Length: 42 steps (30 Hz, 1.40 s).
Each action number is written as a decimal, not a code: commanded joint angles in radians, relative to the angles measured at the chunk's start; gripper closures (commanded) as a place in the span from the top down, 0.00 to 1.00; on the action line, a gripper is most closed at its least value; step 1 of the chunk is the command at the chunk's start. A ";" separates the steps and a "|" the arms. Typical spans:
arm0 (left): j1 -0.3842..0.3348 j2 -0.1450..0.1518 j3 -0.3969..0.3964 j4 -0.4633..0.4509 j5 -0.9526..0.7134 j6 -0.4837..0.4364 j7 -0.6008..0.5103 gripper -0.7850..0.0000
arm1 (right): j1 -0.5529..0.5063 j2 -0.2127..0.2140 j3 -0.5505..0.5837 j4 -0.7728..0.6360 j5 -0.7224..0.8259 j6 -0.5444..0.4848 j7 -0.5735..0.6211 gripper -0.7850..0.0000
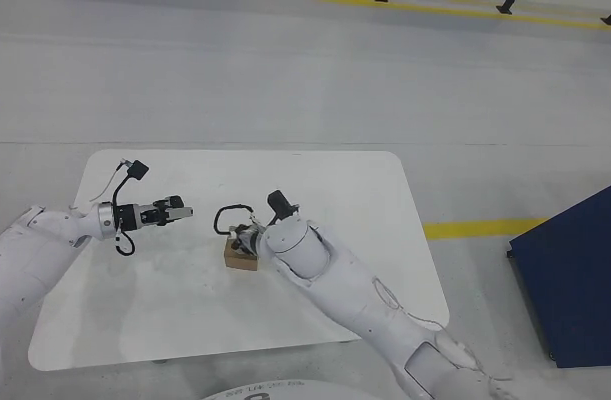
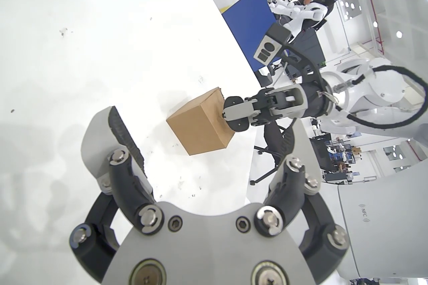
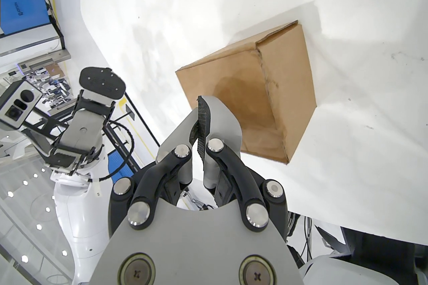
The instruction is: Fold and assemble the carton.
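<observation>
Right gripper (image 3: pixel 201 109) pinched shut, tips against the brown carton (image 1: pixel 240 257) at centre of white table (image 1: pixel 365 200), well in from every edge. Left gripper (image 1: pixel 183 211) spread wide, at carton's 10 o'clock, apart.

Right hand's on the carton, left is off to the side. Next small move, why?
Probably bring the open left hand in against the opposite side of the carton: the shut right hand touches one face, and nothing braces it on the table.

White arms (image 1: pixel 330 268), black looped cables (image 1: pixel 223 213), grey-and-black left gripper (image 1: pixel 184 211) and right gripper (image 3: pixel 201 114), silver screws (image 3: pixel 256 215), ribbed pads (image 3: pixel 202 126), black camera (image 1: pixel 136 169) at 1 o'clock of left wrist (image 1: pixel 107 217)
</observation>
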 commanded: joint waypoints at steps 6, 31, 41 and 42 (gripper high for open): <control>0.000 0.000 0.000 0.000 0.000 0.000 0.000 1.00 | 0.019 -0.011 -0.007 -0.015 0.051 0.000 -0.040 0.00; 0.000 0.000 0.000 0.000 0.000 0.000 0.000 1.00 | -0.163 0.071 0.256 0.010 0.048 -0.108 0.124 0.00; 0.000 0.000 0.000 0.000 0.000 0.000 0.000 1.00 | -0.041 0.035 0.138 0.097 0.076 -0.101 0.115 0.00; 0.000 0.000 0.000 0.000 0.000 0.000 0.000 1.00 | -0.052 0.037 0.157 0.099 0.084 -0.119 0.110 0.00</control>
